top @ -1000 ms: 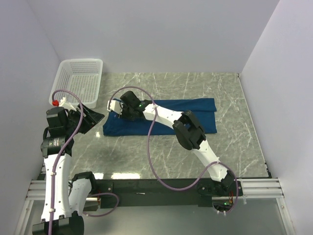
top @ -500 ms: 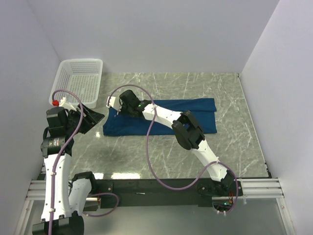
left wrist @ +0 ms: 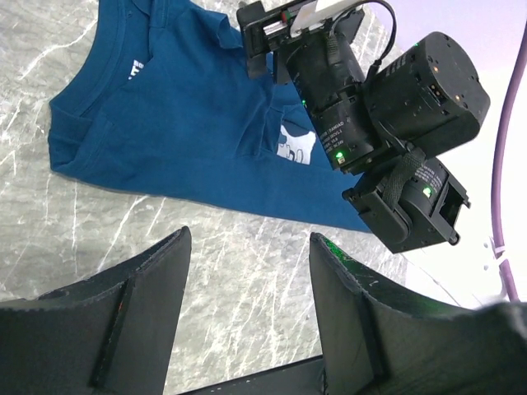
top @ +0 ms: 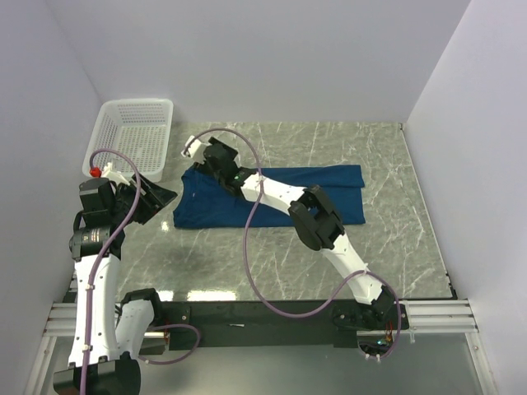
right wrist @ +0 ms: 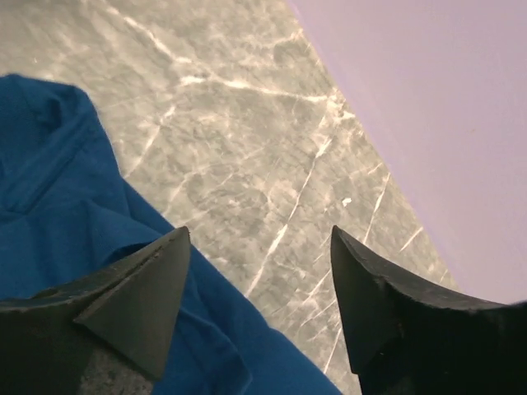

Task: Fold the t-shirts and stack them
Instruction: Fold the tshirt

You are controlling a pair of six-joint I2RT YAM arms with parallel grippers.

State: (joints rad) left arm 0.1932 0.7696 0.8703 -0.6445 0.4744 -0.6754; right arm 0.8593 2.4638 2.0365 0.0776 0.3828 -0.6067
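R gripper (right wrist: 257, 239) gaping wide, holding nothing, hovering over navy t-shirt (top: 206, 210) edge. L gripper (left wrist: 249, 239) also wide, waiting alongside. Risk: closing off-edge, pinching one layer only, cloth dragging/bunching on worktop (top: 370, 247).

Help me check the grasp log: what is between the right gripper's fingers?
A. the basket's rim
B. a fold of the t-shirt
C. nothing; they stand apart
C: in the right wrist view the right gripper is open, and only the table and an edge of the t-shirt show beyond the gap.
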